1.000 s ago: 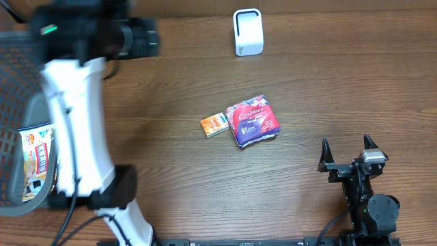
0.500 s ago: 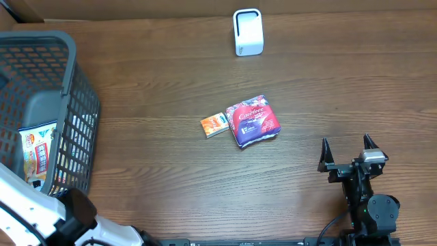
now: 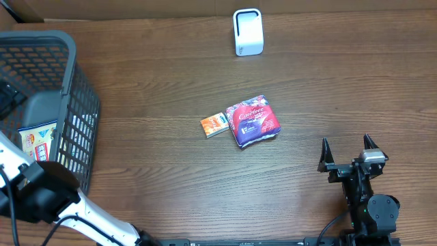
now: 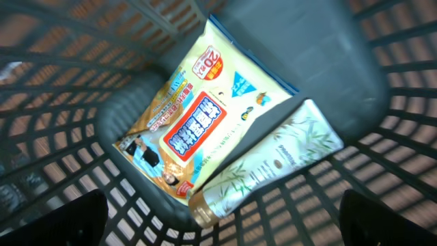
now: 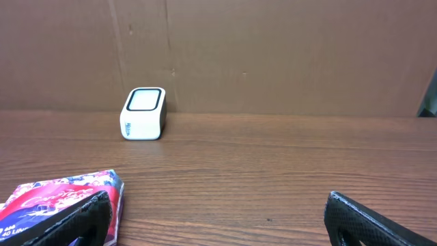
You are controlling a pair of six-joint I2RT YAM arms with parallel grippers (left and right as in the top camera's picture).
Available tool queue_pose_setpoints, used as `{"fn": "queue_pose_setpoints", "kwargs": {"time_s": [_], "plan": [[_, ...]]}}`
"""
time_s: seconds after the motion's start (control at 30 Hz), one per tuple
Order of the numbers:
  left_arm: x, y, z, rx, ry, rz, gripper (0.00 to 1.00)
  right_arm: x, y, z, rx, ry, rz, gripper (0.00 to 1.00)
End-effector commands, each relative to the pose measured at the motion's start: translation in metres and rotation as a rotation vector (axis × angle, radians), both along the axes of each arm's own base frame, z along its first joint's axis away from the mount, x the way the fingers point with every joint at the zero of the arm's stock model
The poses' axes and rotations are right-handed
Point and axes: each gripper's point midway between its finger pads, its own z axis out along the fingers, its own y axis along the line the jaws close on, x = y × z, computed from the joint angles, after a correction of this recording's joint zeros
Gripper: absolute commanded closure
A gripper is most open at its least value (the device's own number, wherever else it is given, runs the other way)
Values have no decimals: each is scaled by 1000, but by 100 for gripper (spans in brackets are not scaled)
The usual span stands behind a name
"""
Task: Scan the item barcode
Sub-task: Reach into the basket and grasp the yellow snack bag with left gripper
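Wood table (image 3: 171,82) is filling the overhead view. Grey mesh basket (image 3: 75,89) is sitting at its left edge. The left arm (image 3: 41,195) is reaching up over the basket from the bottom left. The left gripper (image 4: 218,208) is hanging above the basket's inside, fingers (image 4: 58,219) spread wide at the wrist view's bottom corners, released, nothing between them. The right gripper (image 3: 346,145) is resting at the table's lower right, jaws wide apart, empty, pointing toward the far edge.

Purple soft pack (image 3: 252,121) is lying flat near the table's centre, well apart from both grippers. Yellow-white wipes packet (image 4: 205,116) is lying on the basket floor, with a pale bamboo-print tube (image 4: 273,164) lying just beside it along its long edge. White barcode scanner (image 3: 248,32) is standing upright at the far edge, well behind the purple pack. Small orange box (image 3: 214,125) is lying just left of the purple pack; I can't tell whether they are touching.
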Motion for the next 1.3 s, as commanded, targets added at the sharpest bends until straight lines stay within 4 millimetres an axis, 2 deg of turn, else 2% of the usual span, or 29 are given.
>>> {"fn": "queue_pose_setpoints", "kwargs": {"time_s": [0.0, 0.1, 0.33, 0.77, 0.97, 1.27], "plan": [[3, 5, -29, -29, 79, -20, 0, 0, -2, -2, -4, -3, -12, 0], [12, 4, -46, -51, 109, -60, 0, 0, -2, -2, -4, -3, -12, 0], [27, -6, -61, -40, 163, -125, 0, 0, -2, -2, -4, -3, -12, 0], [3, -16, -99, -134, 299, -121, 0, 0, -2, -2, -4, -3, -12, 0], [3, -16, -115, -142, 309, -122, 0, 0, -2, -2, -4, -3, -12, 0], [6, -14, -152, -144, 310, -140, 0, 0, -2, -2, -4, -3, -12, 0]]}}
